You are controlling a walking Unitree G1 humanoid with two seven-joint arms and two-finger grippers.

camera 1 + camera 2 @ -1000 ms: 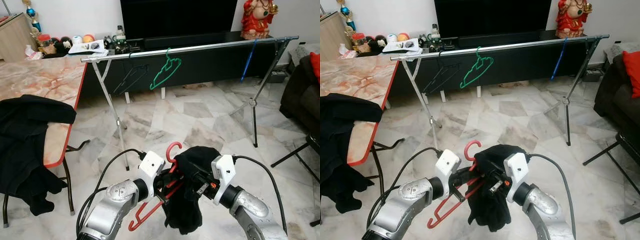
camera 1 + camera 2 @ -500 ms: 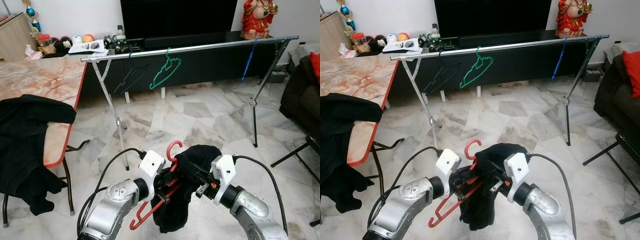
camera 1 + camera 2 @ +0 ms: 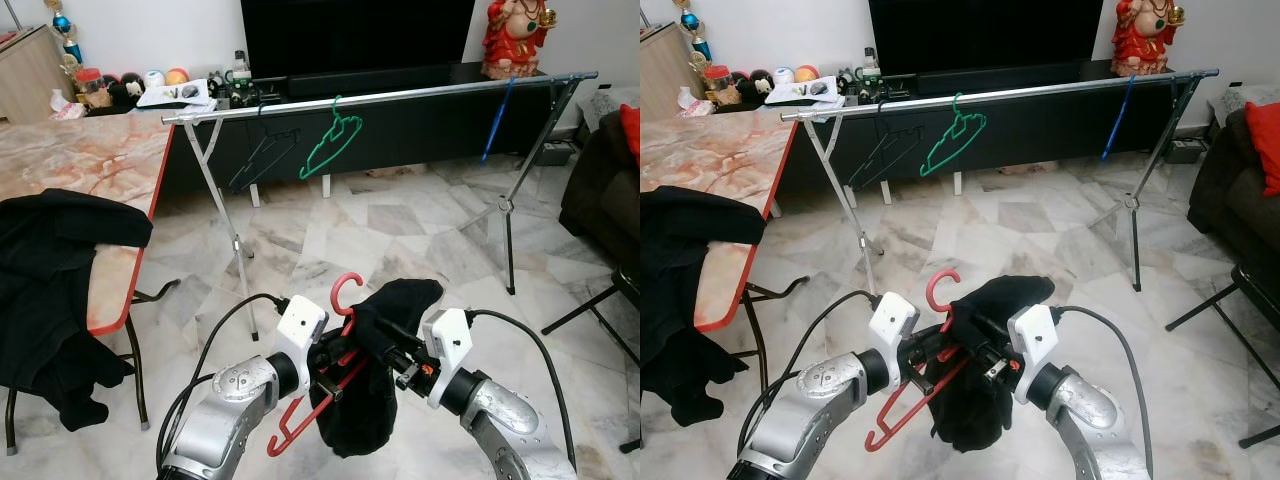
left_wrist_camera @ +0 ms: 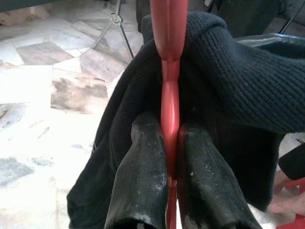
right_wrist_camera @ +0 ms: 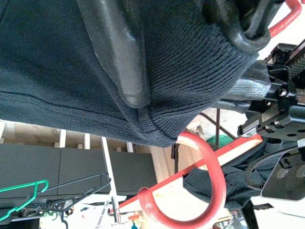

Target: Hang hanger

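A red hanger [image 3: 345, 292] is low in front of me, its hook upward, with a black knit garment [image 3: 372, 395] draped over it. My left gripper [image 3: 333, 362] is shut on the hanger's stem; the left wrist view has both fingers [image 4: 143, 157] pinching the red hanger [image 4: 170, 57] against the garment [image 4: 238, 86]. My right gripper [image 3: 388, 340] is open at the garment's upper fold, with one finger [image 5: 119, 52] pressed onto the garment [image 5: 47, 71] beside the red hook [image 5: 209, 191]. The metal clothes rail [image 3: 400, 95] stands farther ahead.
On the rail hang a green hanger [image 3: 332, 145], a black hanger [image 3: 262, 155] and a blue hanger [image 3: 497, 120]. A marble table [image 3: 70, 160] with black clothing [image 3: 50, 280] over its edge stands on the left. A dark sofa [image 3: 605, 190] is on the right.
The garment has been lifted and bunched higher over the hanger, its top fold raised to the right. The hanger's hook has shifted slightly up and left. The left gripper keeps its hold; the right gripper has stayed in place.
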